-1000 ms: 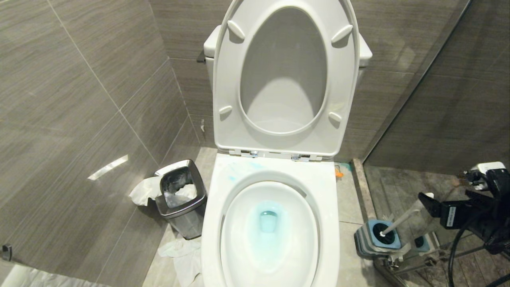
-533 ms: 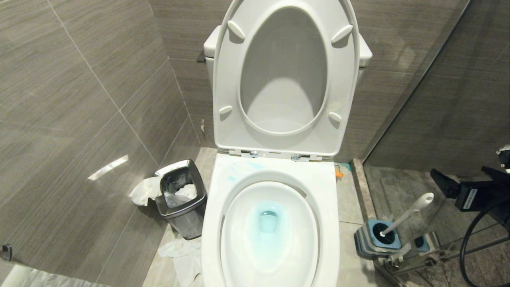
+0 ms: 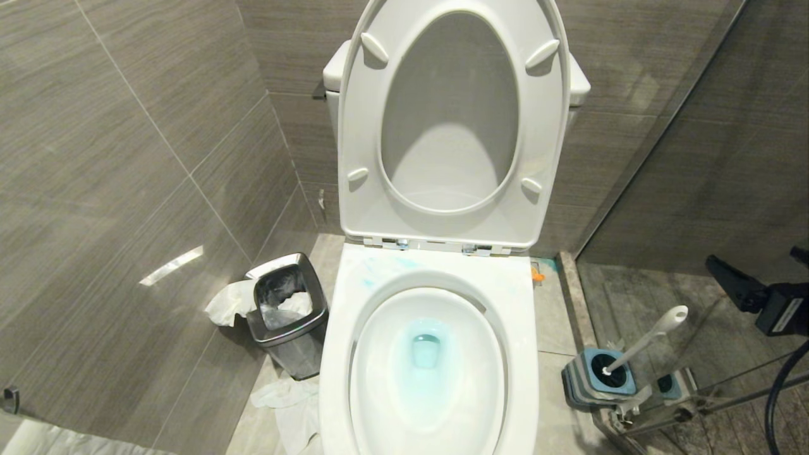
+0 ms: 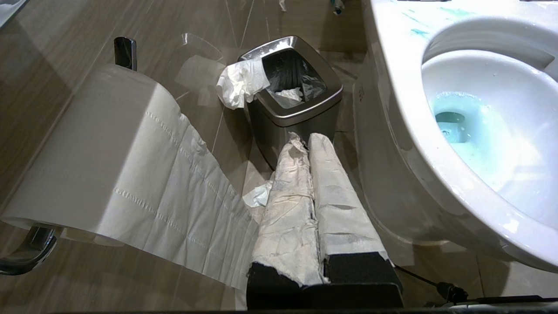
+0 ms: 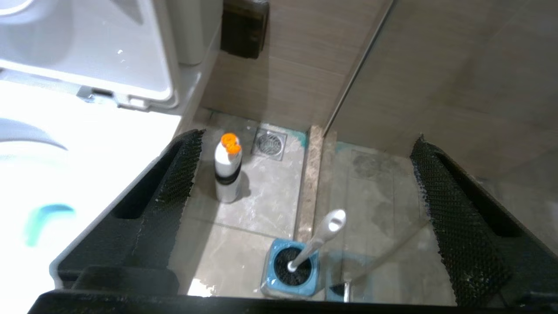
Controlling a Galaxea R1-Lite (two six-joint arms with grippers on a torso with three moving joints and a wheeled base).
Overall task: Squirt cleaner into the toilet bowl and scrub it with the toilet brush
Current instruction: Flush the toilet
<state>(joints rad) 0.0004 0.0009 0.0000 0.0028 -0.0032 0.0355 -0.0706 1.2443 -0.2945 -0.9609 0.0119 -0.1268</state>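
Hovering: R gripper (image 5: 305, 174) agape above toilet brush (image 5: 316, 240).

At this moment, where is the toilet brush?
The toilet brush stands head-down in its blue holder cup on the floor, right of the toilet bowl in the head view, beside the glass partition.

Toilet bowl (image 3: 430, 373) centre, cleaner (image 3: 425, 354) pooled in it, seat (image 3: 452, 126) raised behind; waste bin (image 3: 287, 313) on floor to its left, toilet brush (image 3: 641, 341) standing in holder (image 3: 597, 378) to its right.
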